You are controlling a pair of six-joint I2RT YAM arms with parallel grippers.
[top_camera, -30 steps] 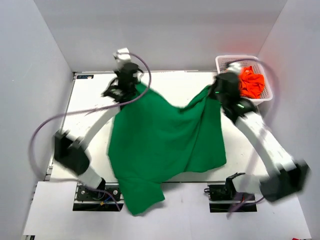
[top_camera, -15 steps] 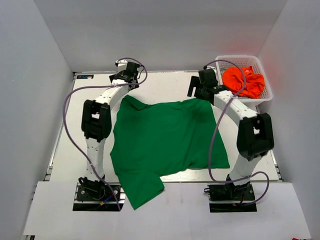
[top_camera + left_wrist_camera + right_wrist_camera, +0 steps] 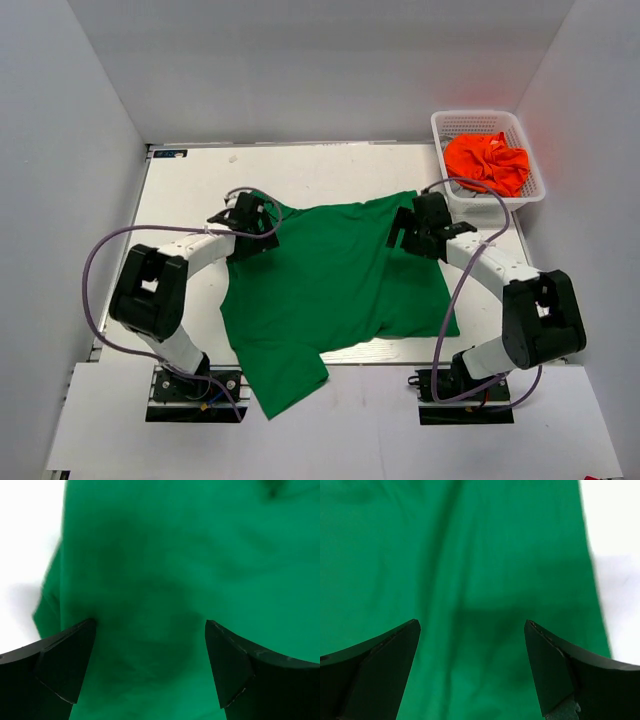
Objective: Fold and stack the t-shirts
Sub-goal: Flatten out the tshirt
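A deep green t-shirt (image 3: 330,285) lies spread flat on the white table, one lower corner hanging over the near edge. My left gripper (image 3: 252,222) hovers over its far left corner, open, with only green cloth (image 3: 165,580) below the jaws. My right gripper (image 3: 408,228) stands open above the far right corner, green cloth (image 3: 470,570) under it and bare table at the right of that view. An orange t-shirt (image 3: 487,162) lies crumpled in the white lattice basket (image 3: 446,127) at the back right.
The white table (image 3: 330,170) is bounded by grey walls on three sides. The basket stands at the back right corner. Purple cables loop from both arms over the table's left and right sides.
Both grippers let go of the green t-shirt's far corners and opened; the shirt dropped flat. The arms then drew back toward the near side, over the shirt's far corners.
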